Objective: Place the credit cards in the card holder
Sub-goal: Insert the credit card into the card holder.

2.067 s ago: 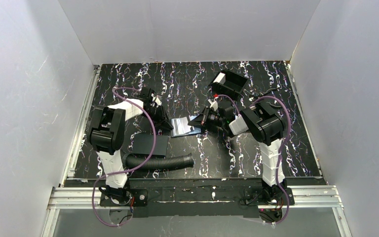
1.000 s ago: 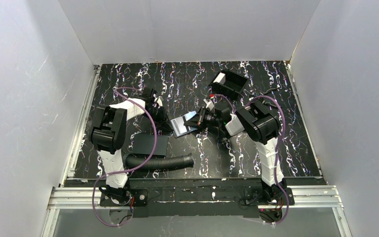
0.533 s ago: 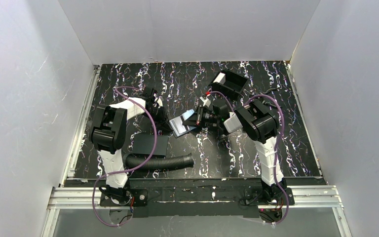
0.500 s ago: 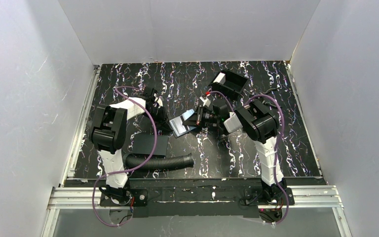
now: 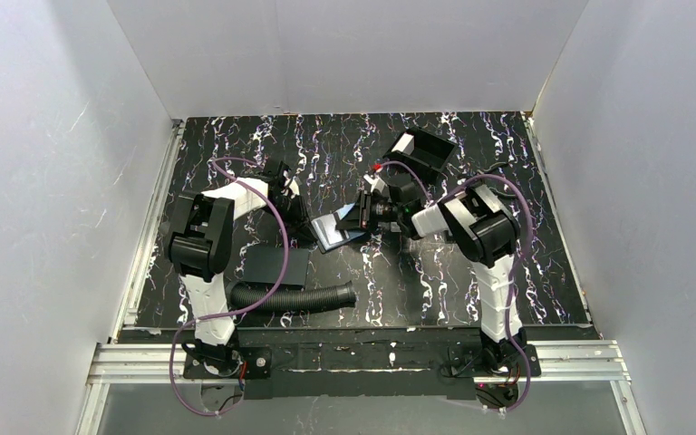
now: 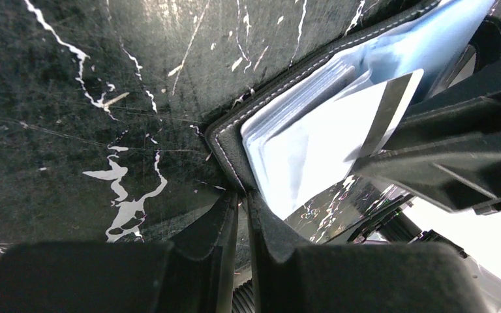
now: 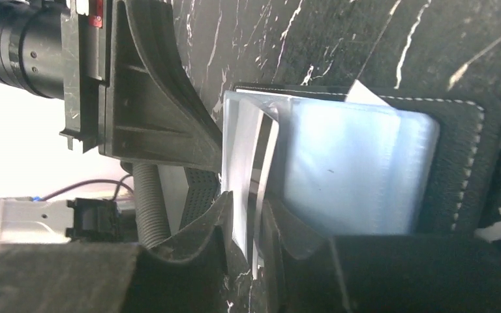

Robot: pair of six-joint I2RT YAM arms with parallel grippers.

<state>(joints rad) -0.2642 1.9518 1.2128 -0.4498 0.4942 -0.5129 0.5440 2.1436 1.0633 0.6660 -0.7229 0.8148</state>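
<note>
The black card holder [image 5: 333, 235] lies open mid-table, between both arms. My left gripper [image 5: 304, 227] is shut on its stitched left edge [image 6: 228, 140], the fingertips pinching the leather in the left wrist view [image 6: 241, 195]. Clear bluish sleeves [image 7: 359, 169] fill the holder's inside. A pale credit card [image 6: 316, 147] stands partly in one sleeve. Its free edge [image 7: 240, 156] runs down between the fingers of my right gripper [image 7: 244, 199], which stand slightly apart around it. In the top view the right gripper [image 5: 355, 217] sits at the holder's right side.
A black open case with a white piece [image 5: 421, 152] stands at the back behind the right arm. A flat black pad [image 5: 276, 265] and a corrugated black hose [image 5: 294, 297] lie near the left arm's base. White walls enclose the marbled table [image 5: 544, 272].
The right gripper carried the card leftward into the holder, then its jaws parted from shut. The left gripper closed from slightly open and kept its place.
</note>
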